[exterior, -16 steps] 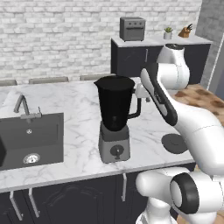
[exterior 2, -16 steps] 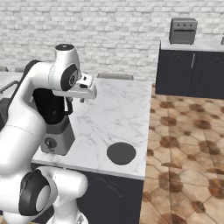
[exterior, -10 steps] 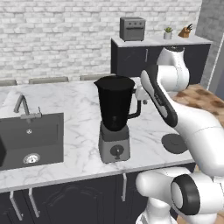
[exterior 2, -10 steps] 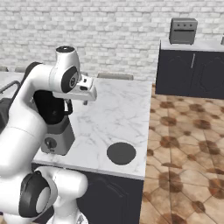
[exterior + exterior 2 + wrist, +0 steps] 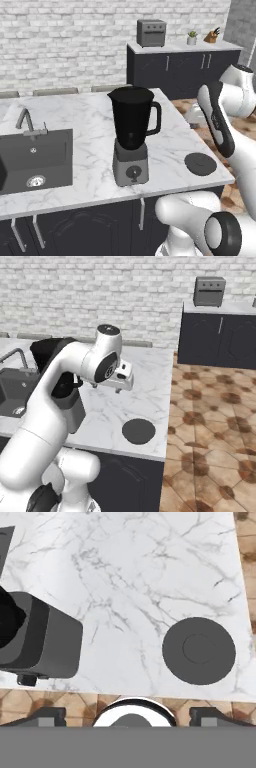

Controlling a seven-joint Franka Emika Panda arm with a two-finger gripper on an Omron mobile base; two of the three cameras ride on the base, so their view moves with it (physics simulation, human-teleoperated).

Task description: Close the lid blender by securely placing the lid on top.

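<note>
White rounded arm [image 5: 55, 406] links, dark joints, black caps.

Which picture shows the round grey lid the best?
The hand view: it looks straight down on the lid, showing its whole circle and raised centre. The left base view and right base view show it slanted, flat on the marble counter.

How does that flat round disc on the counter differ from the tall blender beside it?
The lid lies flat and low near the counter's corner; the blender stands tall and upright. The lid is a plain grey disc; the blender has a black jar with a handle on a grey base. Both rest on the marble counter.
</note>
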